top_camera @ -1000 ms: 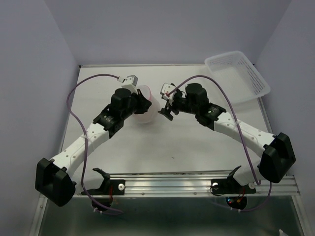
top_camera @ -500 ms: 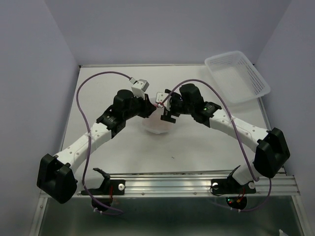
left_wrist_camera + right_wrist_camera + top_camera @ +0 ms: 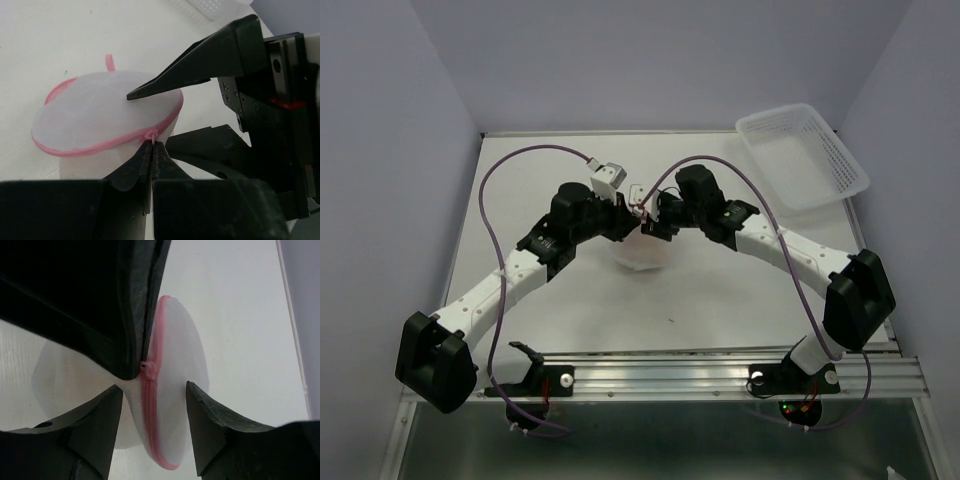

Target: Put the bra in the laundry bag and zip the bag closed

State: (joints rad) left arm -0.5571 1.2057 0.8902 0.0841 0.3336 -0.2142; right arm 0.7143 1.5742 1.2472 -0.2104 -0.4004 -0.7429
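1. The left gripper (image 3: 151, 150) held its jaws clenched on the pink zipper pull (image 3: 149, 134) of the laundry bag (image 3: 100, 120), which stood at the centre of the bench (image 3: 720, 290).
2. Over the last second the right gripper (image 3: 154, 386) had closed in from 3 o'clock. Its jaws were closing and straddled the bag rim, grasping nothing.
3. The bra was not visible and was judged to be inside the bag.
4. Both arms now met at the bag, which suggested bracing for the zip stroke. Full closure could not be confirmed.

arms (image 3: 485, 295): white links, black joints | cables (image 3: 483, 196): purple | fingers (image 3: 170, 80): black, tapered
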